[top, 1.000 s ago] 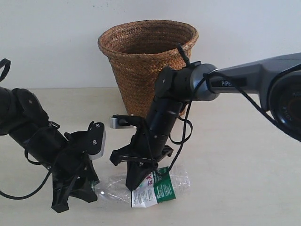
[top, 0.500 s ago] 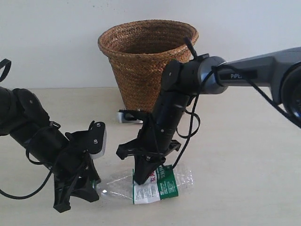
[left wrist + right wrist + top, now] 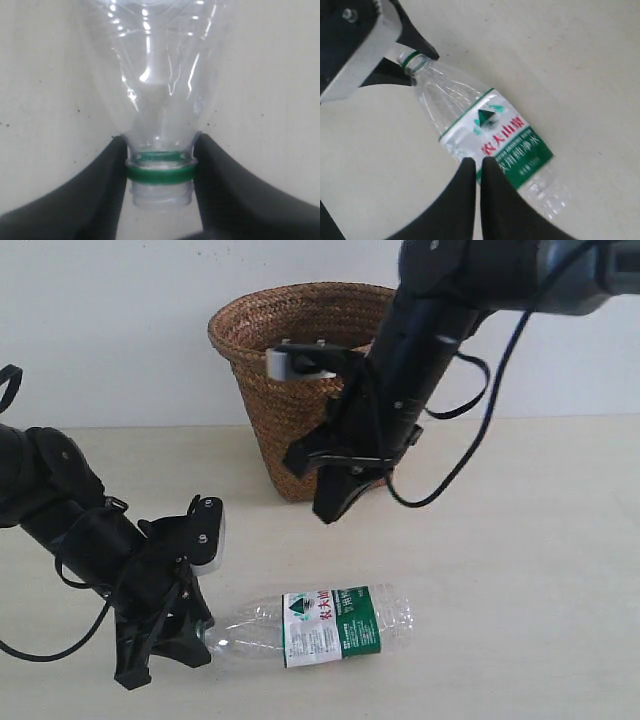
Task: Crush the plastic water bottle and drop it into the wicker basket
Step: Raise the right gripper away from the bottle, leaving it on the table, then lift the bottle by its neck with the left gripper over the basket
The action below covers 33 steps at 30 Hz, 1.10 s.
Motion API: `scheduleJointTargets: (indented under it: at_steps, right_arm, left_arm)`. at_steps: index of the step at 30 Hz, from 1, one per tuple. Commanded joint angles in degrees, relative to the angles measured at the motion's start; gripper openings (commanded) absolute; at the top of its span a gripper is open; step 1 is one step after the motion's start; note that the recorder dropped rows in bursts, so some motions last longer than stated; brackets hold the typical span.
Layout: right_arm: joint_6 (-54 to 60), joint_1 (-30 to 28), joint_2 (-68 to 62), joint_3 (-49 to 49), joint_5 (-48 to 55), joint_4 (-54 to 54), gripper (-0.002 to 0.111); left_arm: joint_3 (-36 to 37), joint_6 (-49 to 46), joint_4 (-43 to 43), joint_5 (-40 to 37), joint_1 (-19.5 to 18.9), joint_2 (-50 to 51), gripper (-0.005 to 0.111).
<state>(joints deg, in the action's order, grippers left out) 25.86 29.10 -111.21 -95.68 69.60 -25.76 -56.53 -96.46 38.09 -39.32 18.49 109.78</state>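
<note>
The plastic water bottle [image 3: 320, 628] lies on its side on the table, label facing up, in front of the wicker basket [image 3: 300, 380]. My left gripper [image 3: 195, 635] is shut on the bottle's neck; in the left wrist view its fingers press either side of the green cap ring [image 3: 160, 172]. My right gripper [image 3: 330, 512] hangs in the air above the bottle, in front of the basket, shut with nothing held. In the right wrist view its gripper [image 3: 479, 162] hovers over the bottle [image 3: 490, 135] and its label.
The beige table [image 3: 520, 570] spreads to the right of the bottle. A white wall stands behind the basket. The left arm [image 3: 60, 510] crouches low at the left front.
My right gripper has lifted off the bottle and risen up in front of the basket. The bottle now lies fuller and straighter. The left gripper has kept its hold on the neck.
</note>
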Motion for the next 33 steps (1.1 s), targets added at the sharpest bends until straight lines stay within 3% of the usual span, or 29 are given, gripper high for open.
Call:
scheduleJointTargets:
  at_steps: [1,8,16,18,24,25,27,29,30,33]
  right_arm:
    - [0.0,-6.2,5.8,7.0,0.4,4.3,0.0]
    - [-3.2,-14.0,14.3,19.2,-9.4,11.5,0.0]
    - [-6.2,-14.8,17.4,22.4,-14.1,24.2,0.0]
    - [-6.9,-14.8,17.4,22.4,-14.3,28.4,0.0]
    - [-10.7,-16.7,17.4,22.4,-15.5,37.6,0.0]
    - [-11.0,-17.6,17.4,22.4,-16.2,37.3,0.0]
    - [-11.0,-18.9,17.4,22.4,-17.1,35.3,0.0]
    - [-11.1,-20.0,17.4,22.4,-17.5,32.5,0.0]
    - [-11.1,-20.1,17.4,22.4,-17.5,31.3,0.0]
    - [-9.5,-19.9,17.4,22.4,-15.9,28.2,0.0]
  left_arm:
    - [-1.2,-0.1,1.3,-3.3,0.1,-0.9,0.004]
    - [-3.9,-0.6,1.6,-8.6,0.1,-4.3,0.004]
    - [-5.5,-1.1,1.2,-14.6,0.1,-10.8,0.004]
    - [-7.5,3.1,0.0,-14.6,-0.1,-12.5,0.004]
    - [-20.2,14.5,-5.5,-16.5,-0.1,-14.8,0.004]
    - [-23.5,16.6,-6.1,-15.1,-0.1,-14.6,0.004]
    - [-29.8,22.2,-6.2,-5.0,-0.1,-13.5,0.005]
    - [-34.3,24.6,-5.9,6.3,-0.1,-11.0,0.015]
    - [-36.8,24.6,-5.9,9.9,0.1,-9.3,0.027]
    - [-43.8,25.1,-6.5,8.5,0.1,-4.0,0.077]
